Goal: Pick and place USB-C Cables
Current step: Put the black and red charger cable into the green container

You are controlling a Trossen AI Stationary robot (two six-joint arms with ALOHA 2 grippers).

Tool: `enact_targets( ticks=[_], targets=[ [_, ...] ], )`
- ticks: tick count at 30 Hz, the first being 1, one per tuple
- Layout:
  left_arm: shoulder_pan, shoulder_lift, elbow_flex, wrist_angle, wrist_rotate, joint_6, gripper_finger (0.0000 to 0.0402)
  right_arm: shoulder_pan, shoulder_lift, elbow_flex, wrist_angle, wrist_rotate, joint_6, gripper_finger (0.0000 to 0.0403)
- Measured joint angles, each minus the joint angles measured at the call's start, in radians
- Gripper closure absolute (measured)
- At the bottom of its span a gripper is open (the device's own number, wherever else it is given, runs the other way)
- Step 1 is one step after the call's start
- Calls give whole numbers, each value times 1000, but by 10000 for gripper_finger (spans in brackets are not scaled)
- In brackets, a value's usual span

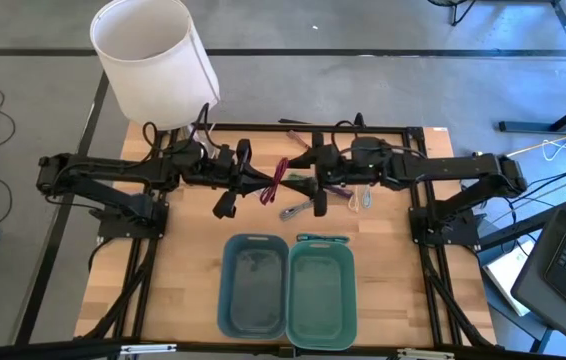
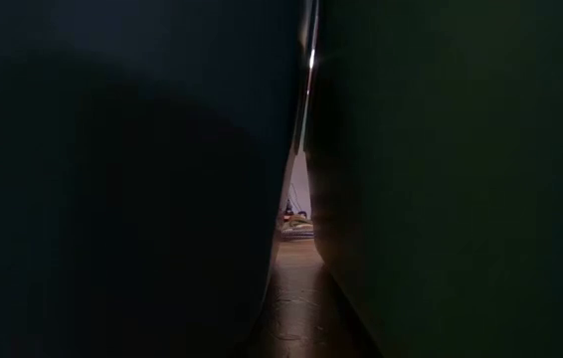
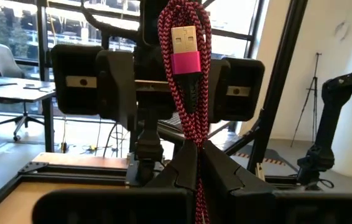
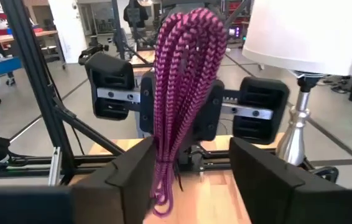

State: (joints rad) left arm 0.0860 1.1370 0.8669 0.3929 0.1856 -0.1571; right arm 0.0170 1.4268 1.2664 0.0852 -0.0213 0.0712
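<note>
High view: both arms meet over the middle of the table, toward its far edge. The left gripper [image 1: 246, 182] and right gripper [image 1: 308, 180] face each other with the red-purple braided cable [image 1: 281, 180] hanging between them, its long axis running from the far edge toward the near edge. More cables lie on the table just nearward of the right gripper: a grey cable [image 1: 298, 209], a white cable [image 1: 360, 199] and a dark purple cable [image 1: 335, 189]. A green cable [image 1: 321, 239] rests along the far rim of the green tray [image 1: 348, 300]; the blue tray [image 1: 228, 300] sits touching it on the left, both near the table's near edge. A white-shaded lamp [image 1: 153, 60] stands at the far-left corner. Low view: the two trays block nearly everything; only a slit between them shows. Left wrist view: the left fingers [image 3: 182, 177] are pressed together on the cable's lower part, its USB plug [image 3: 185, 50] pointing up. Right wrist view: the right fingers [image 4: 260, 165] are spread wide, the cable bundle [image 4: 179, 93] hanging against the one finger [image 4: 132, 168], not pinched. Likely a handover; the trays lie nearward of both, and nothing seems to block the way to them.
</note>
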Motion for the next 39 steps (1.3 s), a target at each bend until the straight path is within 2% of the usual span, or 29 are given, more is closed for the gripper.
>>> enact_targets(
  ticks=[4,8,11,15,20,26,29,32,39],
  targets=[
    [0,0,0,0,0,14,400,0,32,34,11,-22,3,182],
    [0,0,0,-1,0,14,400,0,56,73,16,-32,3,208],
    [0,0,0,-1,0,14,400,0,65,93,16,-32,26,259],
    [1,0,0,-8,0,14,399,-2,62,94,-1,-36,24,369],
    [2,3,0,-9,8,-18,387,-1,40,94,-62,-8,-38,376],
    [-2,-14,2,-7,39,-86,322,-4,-73,94,-338,127,-65,376],
    [-8,-42,2,-7,45,-109,289,-1,-148,94,-504,143,40,376],
    [-19,-82,2,-6,58,-110,270,28,-207,94,-630,93,216,376],
    [-28,-167,1,-44,35,-43,273,225,-186,94,-786,33,645,376]
  ],
)
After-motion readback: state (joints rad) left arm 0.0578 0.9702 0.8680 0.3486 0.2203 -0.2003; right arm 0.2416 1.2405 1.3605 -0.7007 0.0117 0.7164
